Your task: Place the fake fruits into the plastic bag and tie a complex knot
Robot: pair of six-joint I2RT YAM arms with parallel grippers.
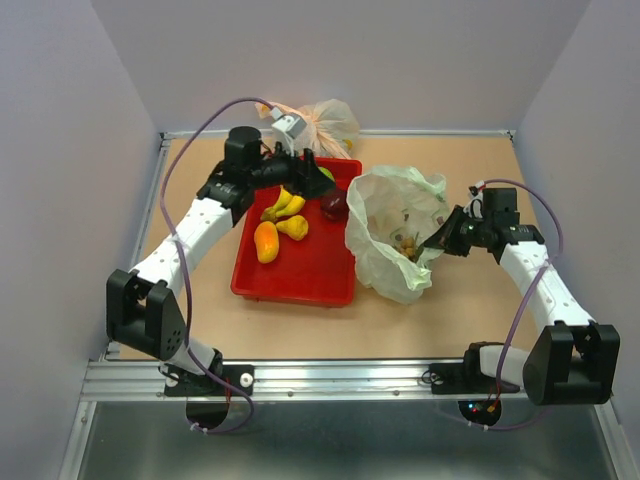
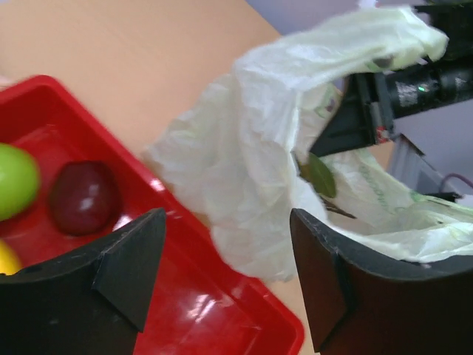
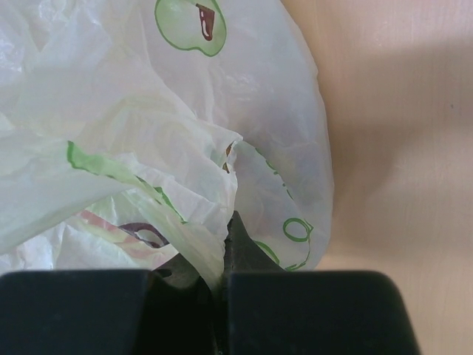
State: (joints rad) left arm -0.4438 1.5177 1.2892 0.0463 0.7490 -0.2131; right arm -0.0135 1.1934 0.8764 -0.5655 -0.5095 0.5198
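The red tray holds 6 fake fruits: 2 bananas, a mango, a pear, a dark red apple and a green apple. The plastic bag stands open just right of the tray, and brown berries appear to lie inside.

Estimated progress is early: 6 transfers and the knot are outstanding.

The right gripper is clamped on the bag rim. The left gripper is spread wide and empty, near the apples.

Wide-apart left gripper above red tray and plastic bag; dark red apple beside green apple
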